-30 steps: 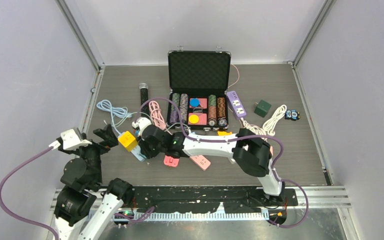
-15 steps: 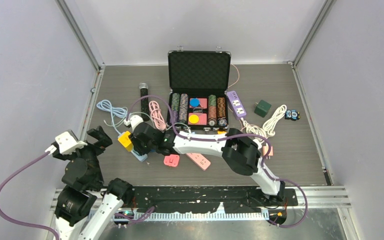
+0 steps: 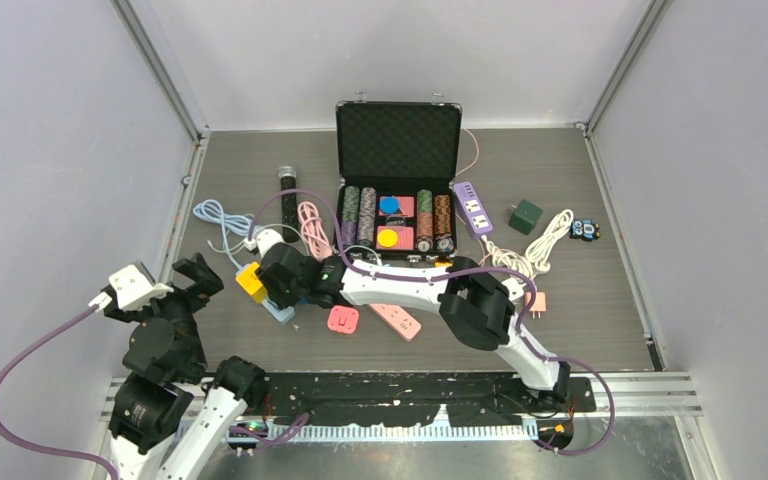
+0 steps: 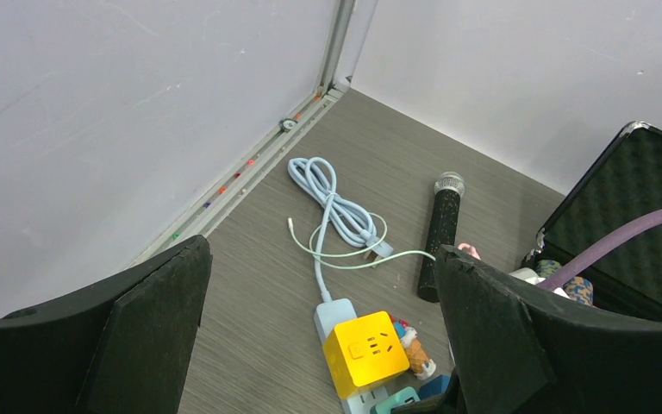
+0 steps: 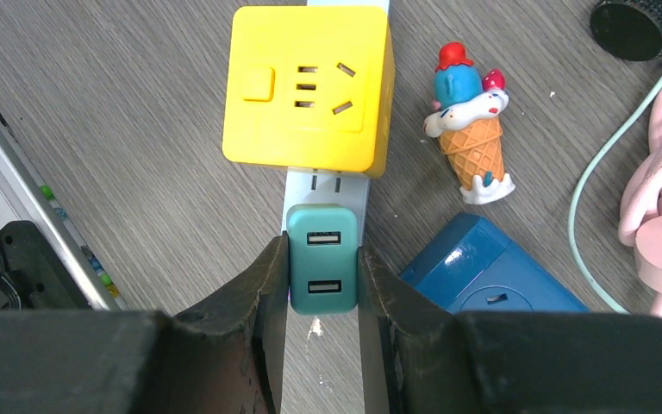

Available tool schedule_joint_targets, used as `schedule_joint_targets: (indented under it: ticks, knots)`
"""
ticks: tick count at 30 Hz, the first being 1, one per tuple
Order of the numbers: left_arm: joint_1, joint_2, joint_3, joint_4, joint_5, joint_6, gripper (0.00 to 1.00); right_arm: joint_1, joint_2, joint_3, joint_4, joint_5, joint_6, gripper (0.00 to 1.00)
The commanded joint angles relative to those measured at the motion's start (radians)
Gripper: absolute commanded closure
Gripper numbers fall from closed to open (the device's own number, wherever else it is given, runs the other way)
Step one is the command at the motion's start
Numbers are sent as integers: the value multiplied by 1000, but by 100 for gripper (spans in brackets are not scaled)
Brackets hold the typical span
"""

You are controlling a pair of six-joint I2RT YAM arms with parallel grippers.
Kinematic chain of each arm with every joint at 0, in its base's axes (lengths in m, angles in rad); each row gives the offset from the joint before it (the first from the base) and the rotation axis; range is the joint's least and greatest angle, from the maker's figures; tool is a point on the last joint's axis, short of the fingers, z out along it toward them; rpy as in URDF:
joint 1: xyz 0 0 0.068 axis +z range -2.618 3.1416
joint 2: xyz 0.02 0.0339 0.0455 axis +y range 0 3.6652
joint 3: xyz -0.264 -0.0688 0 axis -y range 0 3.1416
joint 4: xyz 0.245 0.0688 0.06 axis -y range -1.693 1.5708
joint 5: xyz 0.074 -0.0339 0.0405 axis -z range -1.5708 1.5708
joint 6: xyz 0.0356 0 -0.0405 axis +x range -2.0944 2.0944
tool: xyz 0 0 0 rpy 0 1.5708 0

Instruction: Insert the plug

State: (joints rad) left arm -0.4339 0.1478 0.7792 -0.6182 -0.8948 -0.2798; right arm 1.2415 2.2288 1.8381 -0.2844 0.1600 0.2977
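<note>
- Right arm had swung left since the frame a second ago, carrying its tool (image 5: 321, 259) closer to the yellow cube (image 5: 308, 88); the left arm had drawn back a little toward the near left corner.
- Right tool was clenched on the teal plug (image 5: 321, 289), one finger on each side face, USB ports facing the wrist camera.
- Plug sat over the pale strip (image 5: 327, 183), just on the near side of the cube, with one socket's slots showing in the gap between them.
- Left tool (image 3: 198, 277) was released, jaws wide, holding nothing, just left of the cube and strip.
- Step judged: aligning or pressing the plug into the strip. Prongs were hidden, so seating could not be told.
- Next move likely calls for a straight push down, prongs square to the slots; the strip may slide, and nothing braced it.
- Room was tight: cube just ahead of the plug, blue block (image 5: 491, 272) near on one side, ice-cream toy (image 5: 472, 129) beyond it.
- Bare surface (image 5: 121, 172) lay open on the other side, up to the rail at the edge.
</note>
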Motion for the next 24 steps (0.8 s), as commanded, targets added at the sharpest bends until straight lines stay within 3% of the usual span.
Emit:
schedule_joint_targets:
  ticks: [1, 12, 24]
  knots:
    - [-2, -11, -4, 12, -15, 1, 0, 1, 14, 49, -47, -33, 4, 95]
    - [-1, -11, -17, 22, -6, 2, 0, 1, 20, 77, -117, -11, 18, 95]
    - [-2, -22, -13, 21, -8, 11, 0, 2, 39, 3, 9, 30, 37, 95]
